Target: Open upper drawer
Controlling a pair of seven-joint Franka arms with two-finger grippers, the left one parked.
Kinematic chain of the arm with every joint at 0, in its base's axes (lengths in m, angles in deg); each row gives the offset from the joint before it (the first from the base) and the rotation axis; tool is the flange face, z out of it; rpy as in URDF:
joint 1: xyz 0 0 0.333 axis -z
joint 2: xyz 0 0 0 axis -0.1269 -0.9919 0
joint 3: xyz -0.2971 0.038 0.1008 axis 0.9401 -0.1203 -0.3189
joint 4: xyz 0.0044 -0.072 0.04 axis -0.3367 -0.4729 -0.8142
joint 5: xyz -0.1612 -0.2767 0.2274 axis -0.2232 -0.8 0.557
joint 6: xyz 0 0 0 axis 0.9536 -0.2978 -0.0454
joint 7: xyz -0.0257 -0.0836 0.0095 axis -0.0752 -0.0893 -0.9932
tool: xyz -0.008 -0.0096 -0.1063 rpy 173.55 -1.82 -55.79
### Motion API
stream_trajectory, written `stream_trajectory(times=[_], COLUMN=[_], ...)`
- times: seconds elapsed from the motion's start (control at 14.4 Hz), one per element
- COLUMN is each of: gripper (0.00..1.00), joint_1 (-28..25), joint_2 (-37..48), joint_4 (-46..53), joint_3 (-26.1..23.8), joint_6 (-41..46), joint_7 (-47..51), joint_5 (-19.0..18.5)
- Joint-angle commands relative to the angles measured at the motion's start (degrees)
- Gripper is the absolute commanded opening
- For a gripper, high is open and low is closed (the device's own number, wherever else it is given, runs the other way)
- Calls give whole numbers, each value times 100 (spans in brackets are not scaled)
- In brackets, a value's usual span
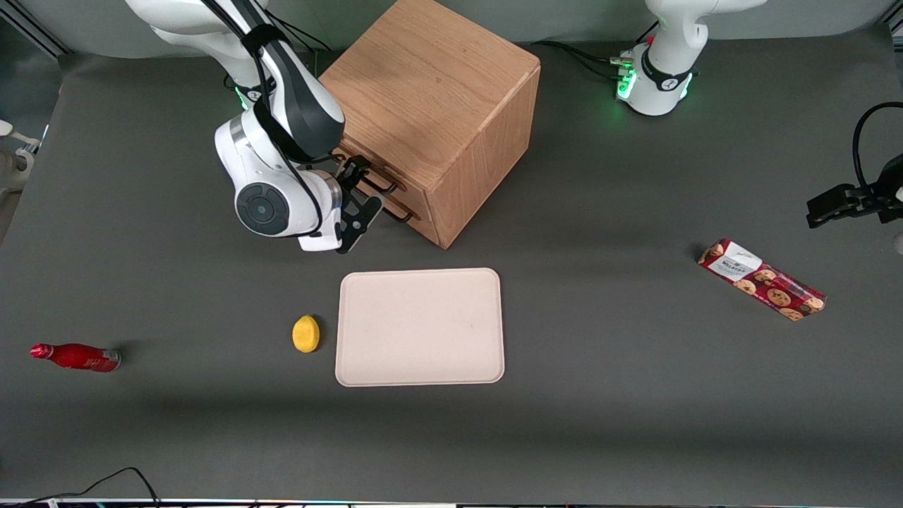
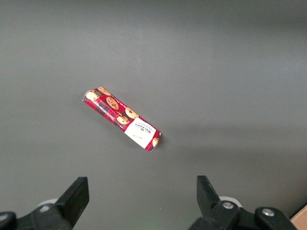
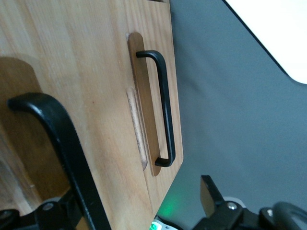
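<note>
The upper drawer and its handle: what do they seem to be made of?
Upper drawer: light oak-like wood, matte, with visible grain. Its handle: thin black bar, probably painted metal, slightly glossy. The gripper is at this handle, jaws open.

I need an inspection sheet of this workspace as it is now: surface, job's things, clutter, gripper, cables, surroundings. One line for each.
Surface: dark grey table mat, flat.
Job's things: light oak box cabinet; upper drawer looks shut, its thin black wire handle close to the camera; lower drawer's handle free.
Clutter: pale rectangular tray, yellow lemon-like fruit beside it, red bottle lying toward the working arm's end, red cookie box toward the parked arm's end.
Gripper: right gripper in front of the drawers, at the handles.
Cables: black cable at the table's near edge.
Surroundings: arm bases along the back edge, white fixtures beyond the table at the top left of the front view.
</note>
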State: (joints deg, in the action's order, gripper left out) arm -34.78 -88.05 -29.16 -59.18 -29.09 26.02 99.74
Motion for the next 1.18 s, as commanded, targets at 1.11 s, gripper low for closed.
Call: stream_trajectory(times=[1.11], gripper=[100], joint_1=[577], joint_2=[-418], joint_4=[563], joint_3=[24], joint_6=[-354], joint_7=[-1136], joint_5=[-146])
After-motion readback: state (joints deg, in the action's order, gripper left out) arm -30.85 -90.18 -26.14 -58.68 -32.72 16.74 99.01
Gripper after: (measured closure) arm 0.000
